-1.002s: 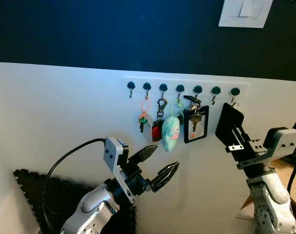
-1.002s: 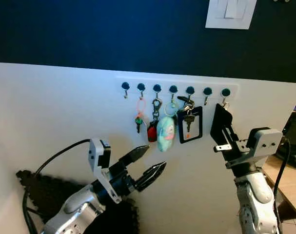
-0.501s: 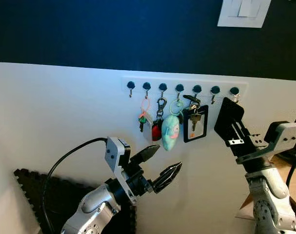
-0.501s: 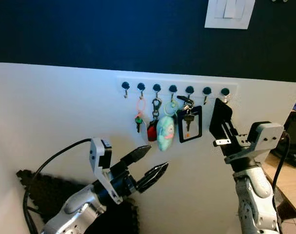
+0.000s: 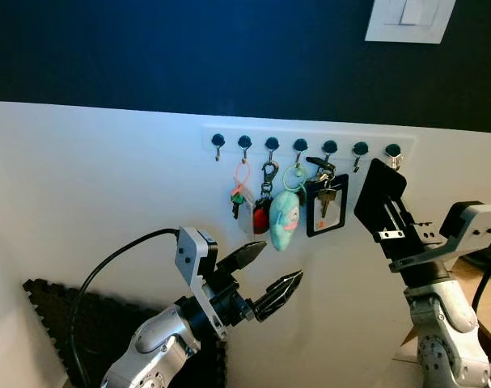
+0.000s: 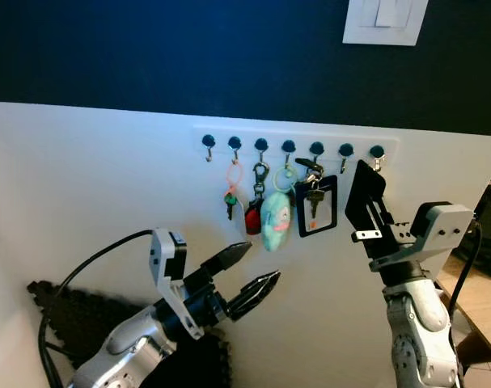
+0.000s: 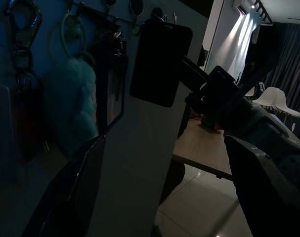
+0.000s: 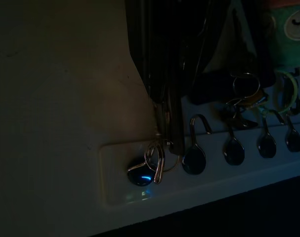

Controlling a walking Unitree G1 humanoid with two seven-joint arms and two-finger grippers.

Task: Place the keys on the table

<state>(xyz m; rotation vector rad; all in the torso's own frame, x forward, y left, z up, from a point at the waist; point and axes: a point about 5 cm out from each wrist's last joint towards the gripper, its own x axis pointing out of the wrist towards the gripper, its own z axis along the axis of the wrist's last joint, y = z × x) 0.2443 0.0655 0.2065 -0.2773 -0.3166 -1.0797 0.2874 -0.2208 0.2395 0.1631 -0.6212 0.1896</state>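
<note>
A white key rack (image 5: pixel 310 137) with a row of dark hooks is fixed to the white wall. On its middle hooks hang an orange-ringed key set (image 5: pixel 239 196), a red fob (image 5: pixel 263 214), a teal plush (image 5: pixel 283 220) and a black badge holder with brass keys (image 5: pixel 326 207). From the last hook at the right hangs a metal ring (image 8: pixel 154 160) carrying a flat black key tag (image 5: pixel 380 187). My right gripper (image 5: pixel 384 208) is raised to that tag and shut on it. My left gripper (image 5: pixel 282 260) hovers open below the plush, holding nothing.
A white light switch (image 5: pixel 409 18) sits on the dark blue upper wall. A black foam mat (image 5: pixel 83 319) lies on the floor at the lower left. A wooden tabletop stands at the far right, past the wall's end.
My right gripper has risen slightly and shifted a little left with the black tag, closer to the last hook. The left gripper has edged up and right, still open.
</note>
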